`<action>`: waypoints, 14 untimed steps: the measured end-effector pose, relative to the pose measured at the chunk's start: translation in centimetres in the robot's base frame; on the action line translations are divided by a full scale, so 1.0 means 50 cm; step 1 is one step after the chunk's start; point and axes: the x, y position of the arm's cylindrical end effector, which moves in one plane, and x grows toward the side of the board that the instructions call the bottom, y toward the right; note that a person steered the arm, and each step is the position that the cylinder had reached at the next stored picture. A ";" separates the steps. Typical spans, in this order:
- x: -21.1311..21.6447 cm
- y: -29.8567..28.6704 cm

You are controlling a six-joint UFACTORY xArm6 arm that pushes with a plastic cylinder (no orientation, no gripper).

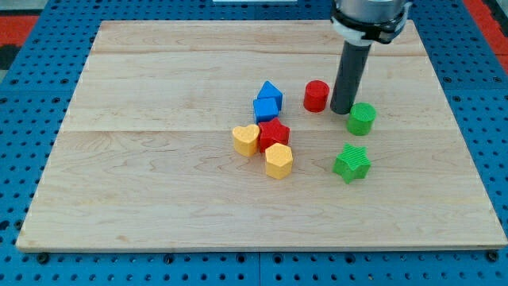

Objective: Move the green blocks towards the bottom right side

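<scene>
A green cylinder [362,118] stands right of the board's middle. A green star block [352,163] lies just below it, toward the view's bottom. My tip [342,110] rests on the board between the red cylinder [316,95] and the green cylinder, at the green cylinder's upper left and touching or almost touching it. The dark rod rises from the tip to the view's top edge.
A blue triangular block [270,90] and a blue cube [266,109] sit at the middle. Below them are a red star [274,133], a yellow heart [245,139] and a yellow hexagon-like block [279,160]. The wooden board [159,199] lies on a blue perforated table.
</scene>
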 end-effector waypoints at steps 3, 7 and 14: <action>0.055 0.108; 0.200 0.222; 0.139 0.095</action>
